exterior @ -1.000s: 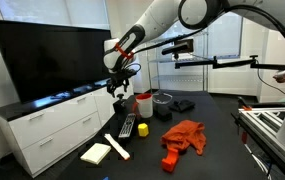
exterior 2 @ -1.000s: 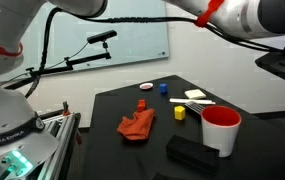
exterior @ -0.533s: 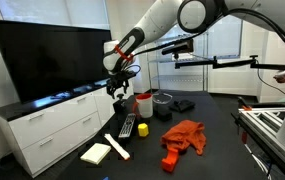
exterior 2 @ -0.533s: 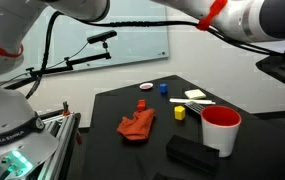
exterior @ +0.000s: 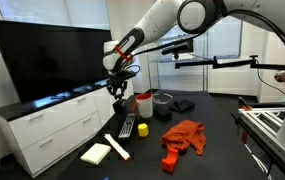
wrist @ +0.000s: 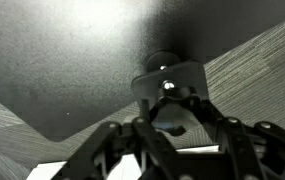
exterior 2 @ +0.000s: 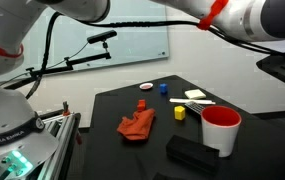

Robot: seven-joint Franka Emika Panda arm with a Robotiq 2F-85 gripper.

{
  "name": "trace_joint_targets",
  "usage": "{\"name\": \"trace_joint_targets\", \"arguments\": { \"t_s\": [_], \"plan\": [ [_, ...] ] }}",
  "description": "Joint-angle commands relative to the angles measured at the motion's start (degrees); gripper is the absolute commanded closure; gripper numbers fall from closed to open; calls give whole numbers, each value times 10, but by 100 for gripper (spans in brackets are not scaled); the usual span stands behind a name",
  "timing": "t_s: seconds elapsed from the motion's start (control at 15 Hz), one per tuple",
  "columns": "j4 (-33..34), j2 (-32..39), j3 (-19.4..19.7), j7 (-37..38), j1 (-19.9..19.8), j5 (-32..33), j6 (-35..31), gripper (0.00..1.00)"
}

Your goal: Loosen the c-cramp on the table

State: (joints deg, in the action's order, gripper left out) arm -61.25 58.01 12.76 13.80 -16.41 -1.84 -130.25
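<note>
In the wrist view the c-cramp [wrist: 168,78] is a dark metal piece with a bright screw head, fixed at the corner of the black table [wrist: 62,60]. My gripper [wrist: 168,102] has its two dark fingers [wrist: 132,135] angled inward, tips on either side of the cramp, half open and closing on it. In an exterior view the gripper [exterior: 118,92] hangs at the far corner of the table [exterior: 217,150], in front of the screen; the cramp itself is too small to make out there. The gripper is hidden from the exterior view that looks across the tabletop.
On the table lie a red cloth [exterior: 185,135] [exterior 2: 137,124], a white cup with a red inside [exterior 2: 220,130], a black box [exterior 2: 191,152], a remote [exterior: 127,126], a white pad [exterior: 96,152] and small coloured blocks [exterior 2: 180,113]. A large dark screen [exterior: 52,60] stands on a white cabinet [exterior: 57,125] beside the gripper.
</note>
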Motion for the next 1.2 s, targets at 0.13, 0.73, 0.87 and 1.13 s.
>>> {"name": "trace_joint_targets", "arguments": {
  "t_s": [0.13, 0.73, 0.87, 1.13],
  "plan": [
    [28, -1, -50, -131, -37, -10, 7, 72],
    [31, -3, -99, -339, -69, -3, 20, 72],
    [33, -3, -101, -367, -69, -1, 24, 72],
    [35, -2, -106, -445, -73, 4, 26, 72]
  ]
}}
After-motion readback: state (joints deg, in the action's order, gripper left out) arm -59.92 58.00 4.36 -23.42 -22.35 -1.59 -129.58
